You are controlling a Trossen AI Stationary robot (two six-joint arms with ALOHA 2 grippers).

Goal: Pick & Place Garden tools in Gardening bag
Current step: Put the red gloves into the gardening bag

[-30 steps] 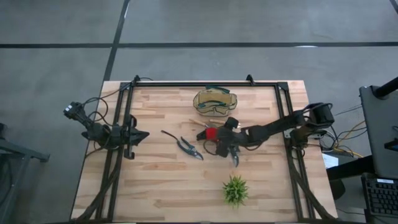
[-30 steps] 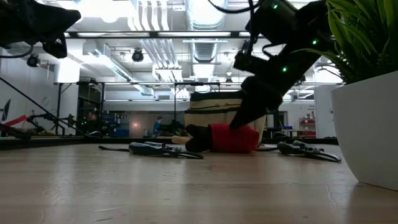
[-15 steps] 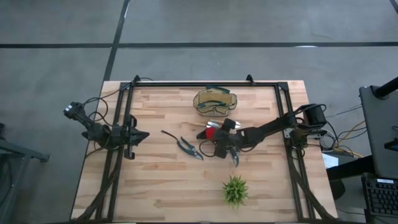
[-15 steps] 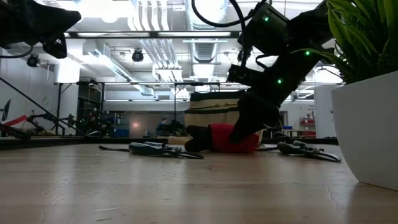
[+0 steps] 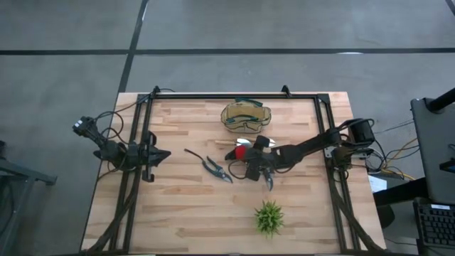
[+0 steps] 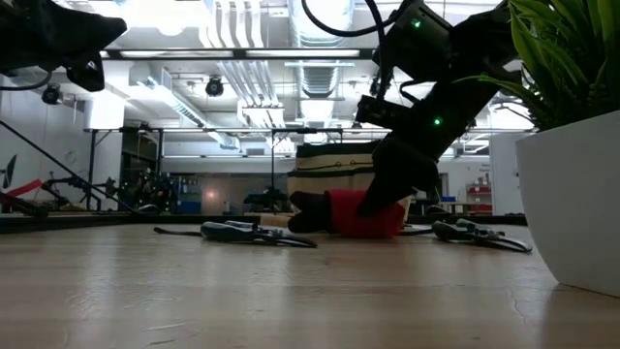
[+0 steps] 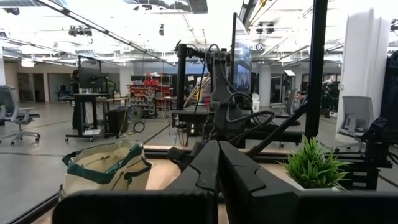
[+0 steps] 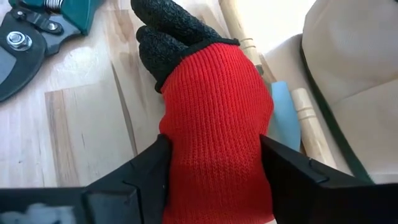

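A red-and-black glove lies flat on the wooden table, just in front of the tan gardening bag. My right gripper reaches in from the table's right and is closing on the glove's red part. Dark-handled pruning shears lie to the glove's left. Grey shears lie to its right. Two wooden tool handles lie between glove and bag. My left gripper waits shut at the table's left edge. My right gripper has one finger on each long side of the glove's red knitted part, closing on it across its width. The fingers slant down from the table's right side. The glove lies flat on the table, its black fingers pointing away from the gripper.
A spiky green plant in a white pot stands near the table's front edge, right of centre. A black frame runs round the table's far side and both ends. Bare wood lies at the front left.
My right gripper has sunk a little over the glove; in the low view it now hides more of the red part. The glove stays where it lay on the table.
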